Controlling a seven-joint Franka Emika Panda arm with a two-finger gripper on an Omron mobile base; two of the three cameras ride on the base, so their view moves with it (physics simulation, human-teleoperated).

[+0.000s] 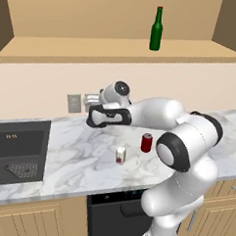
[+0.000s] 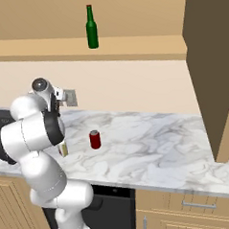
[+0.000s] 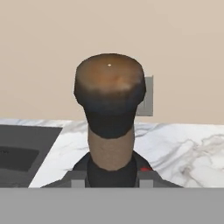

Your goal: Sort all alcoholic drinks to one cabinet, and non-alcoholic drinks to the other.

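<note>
Clamping the black bottle point(image 3: 109, 109) by its body, fingers point(image 3: 78, 178) held wide apart

Both base views look forward and down from behind the white arm point(image 1: 187, 143), left and right, sharing the white marbled counter point(image 1: 78, 159) and slim green glass bottle point(image 2: 91, 27). The hand view faces the beige wall point(image 3: 183, 52), low and close over the counter.

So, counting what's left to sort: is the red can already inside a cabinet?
No, the red can stands on the marble counter beside the white carton.
</note>
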